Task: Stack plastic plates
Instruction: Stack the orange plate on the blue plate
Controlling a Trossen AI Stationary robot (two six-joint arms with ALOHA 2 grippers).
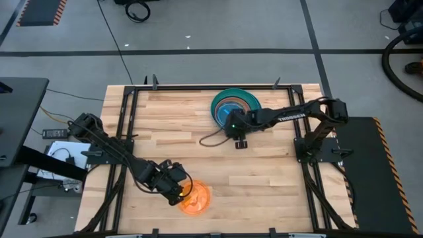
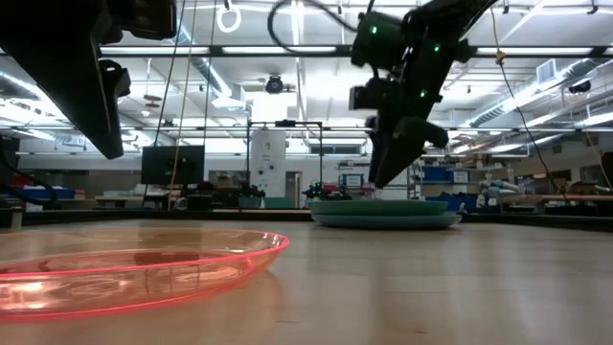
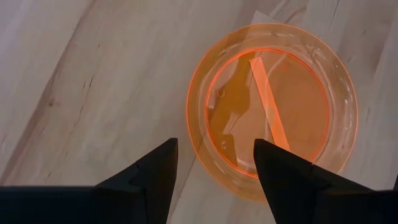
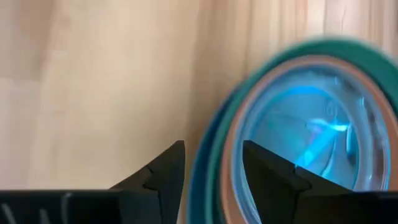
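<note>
A stack of plastic plates (image 1: 232,106) stands at the table's far middle: a teal-green rim (image 4: 323,46), a peach one (image 4: 231,155) inside it and a cyan plate (image 4: 298,124) on top. My right gripper (image 4: 213,149) hangs open just above the stack's near-left rim (image 2: 330,206), touching nothing. An orange plate (image 1: 196,198) lies flat on its base near the front edge. Over that plate's left rim (image 3: 205,124) my left gripper (image 3: 216,146) stands open, clear of it.
Bare wood (image 1: 264,172) lies between the stack and the orange plate. A dark cable loop (image 1: 210,139) sticks out from my right arm, above the table. Black frame rails (image 1: 125,132) run along the table's edges.
</note>
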